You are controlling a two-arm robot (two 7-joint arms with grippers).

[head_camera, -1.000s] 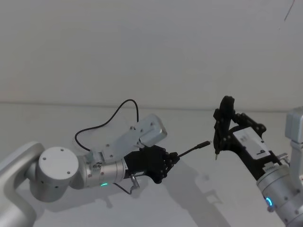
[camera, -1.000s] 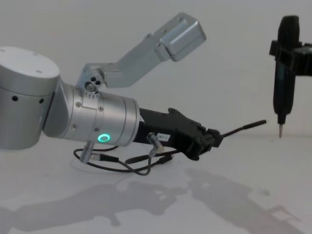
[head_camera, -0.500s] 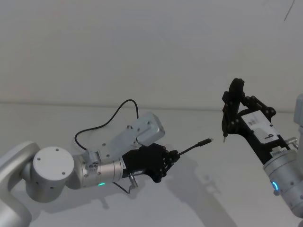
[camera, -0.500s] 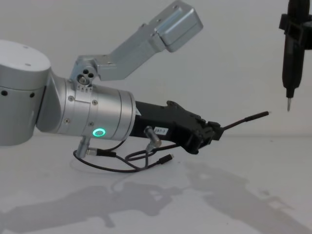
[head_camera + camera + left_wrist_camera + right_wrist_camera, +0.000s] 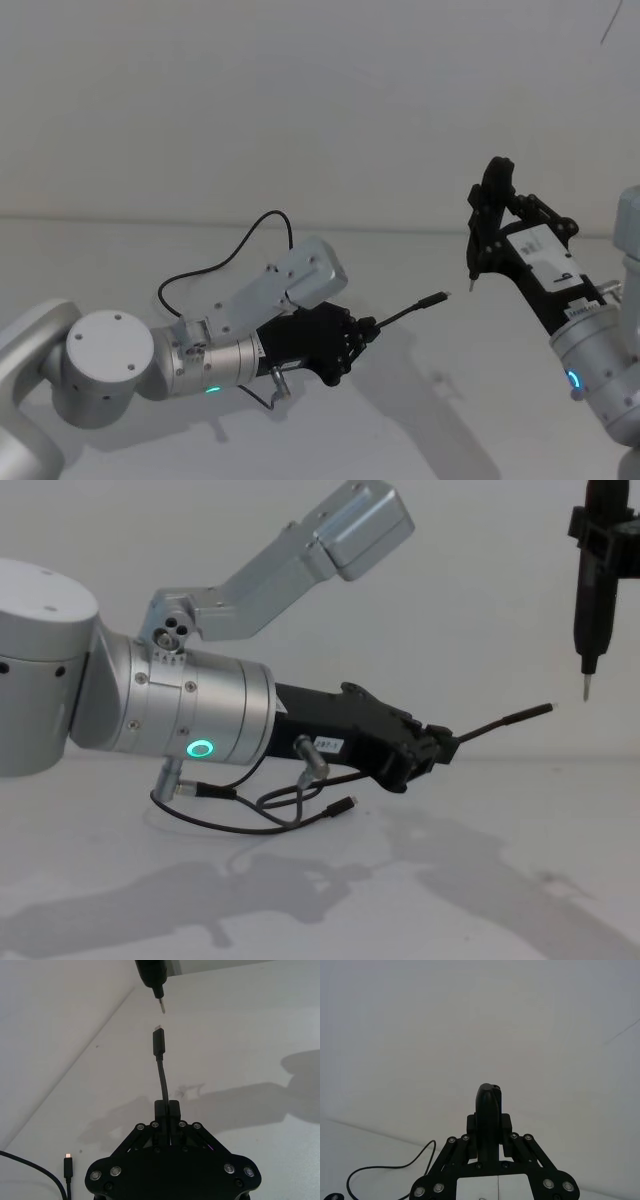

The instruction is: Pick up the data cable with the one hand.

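From my end: black data cable (image 5: 214, 262), black left gripper (image 5: 368, 330) on a silver wrist with a green ring light (image 5: 203, 748), black pen-like tool (image 5: 592, 575), white table (image 5: 420, 420).

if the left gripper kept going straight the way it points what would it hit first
Probably the pen-like tool held by the right gripper: the data cable plug sticking out of the left gripper lines up with its tip, though depth is unclear.

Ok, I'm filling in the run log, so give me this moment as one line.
left gripper: shut on data cable, plug end lifted off table | right gripper: shut on pen-like tool, tip just beyond plug
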